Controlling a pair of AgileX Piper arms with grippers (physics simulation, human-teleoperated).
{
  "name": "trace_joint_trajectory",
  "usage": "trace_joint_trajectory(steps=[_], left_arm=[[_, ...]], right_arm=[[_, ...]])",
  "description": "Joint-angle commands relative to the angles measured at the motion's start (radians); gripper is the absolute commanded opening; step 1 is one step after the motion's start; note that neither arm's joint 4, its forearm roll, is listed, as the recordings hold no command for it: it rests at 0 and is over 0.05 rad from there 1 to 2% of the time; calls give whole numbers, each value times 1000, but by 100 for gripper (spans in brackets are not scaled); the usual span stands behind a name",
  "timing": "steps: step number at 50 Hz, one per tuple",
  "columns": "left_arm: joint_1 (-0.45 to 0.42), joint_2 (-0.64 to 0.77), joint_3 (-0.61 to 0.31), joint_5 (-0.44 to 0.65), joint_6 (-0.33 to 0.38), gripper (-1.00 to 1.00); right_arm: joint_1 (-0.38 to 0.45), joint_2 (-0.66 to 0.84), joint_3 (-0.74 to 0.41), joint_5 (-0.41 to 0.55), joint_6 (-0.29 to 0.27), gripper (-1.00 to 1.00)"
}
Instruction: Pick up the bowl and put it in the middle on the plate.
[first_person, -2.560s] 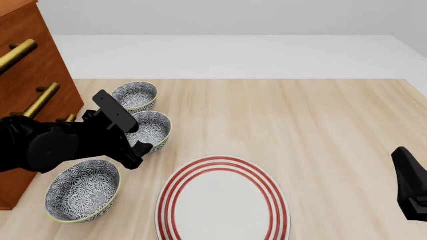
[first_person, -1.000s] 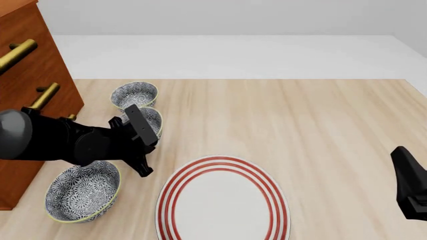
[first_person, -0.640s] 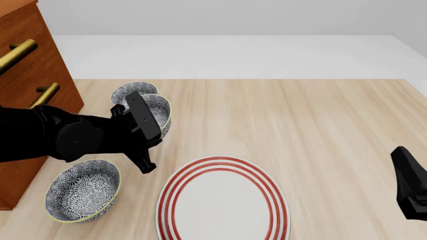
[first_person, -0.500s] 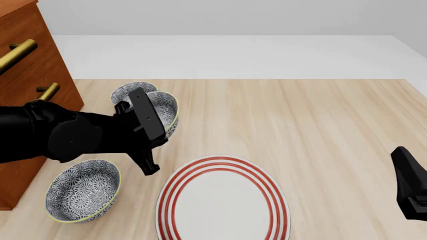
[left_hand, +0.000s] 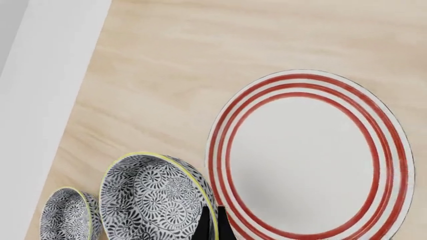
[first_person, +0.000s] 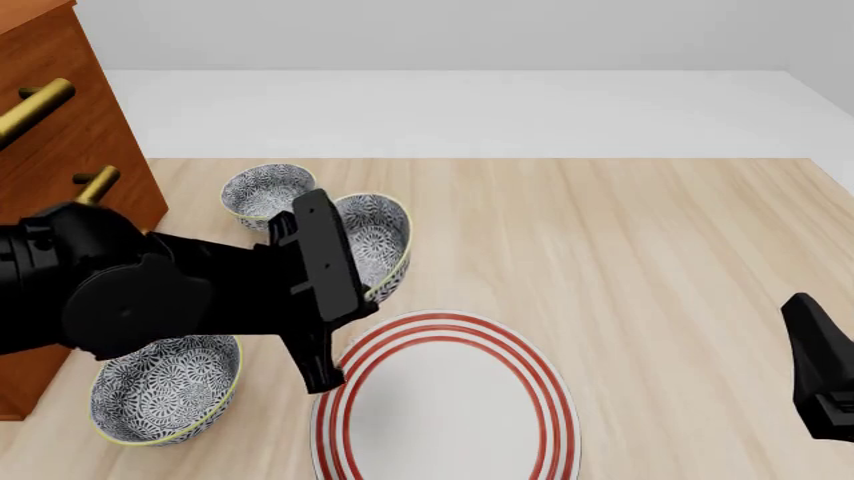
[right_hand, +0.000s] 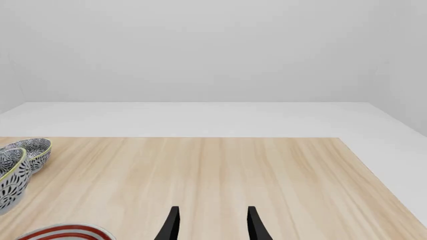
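Bowls — three alike, one bowl (first_person: 376, 243) pinched at its rim by left claw (left_hand: 213, 224), one plate (first_person: 447, 405), right claw (right_hand: 211, 223) spread.

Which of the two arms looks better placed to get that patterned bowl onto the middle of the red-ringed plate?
The left. Its gripper already holds the bowl by the rim, lifted, just beyond the plate. The right gripper is open and empty, off at the table's right side.
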Motion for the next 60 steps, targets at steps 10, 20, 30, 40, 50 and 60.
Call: trace_joint_trajectory(steps=[10, 20, 30, 40, 50, 60], left_arm=[[-166, -13, 14, 14, 12, -100], [-212, 2, 32, -3, 34, -100], [-292, 64, -2, 9, 25, -100], [-345, 94, -8, 26, 10, -100], [-385, 146, -24, 40, -20, -100], [-378, 201, 56, -28, 45, -100]], right_arm=[[0, 15, 5, -20, 0, 100], [0, 20, 4, -23, 0, 100], [0, -5, -2, 7, 0, 100], [0, -7, 1, 6, 0, 100], [0, -12, -3, 15, 0, 100], [0, -11, -4, 14, 0, 100]])
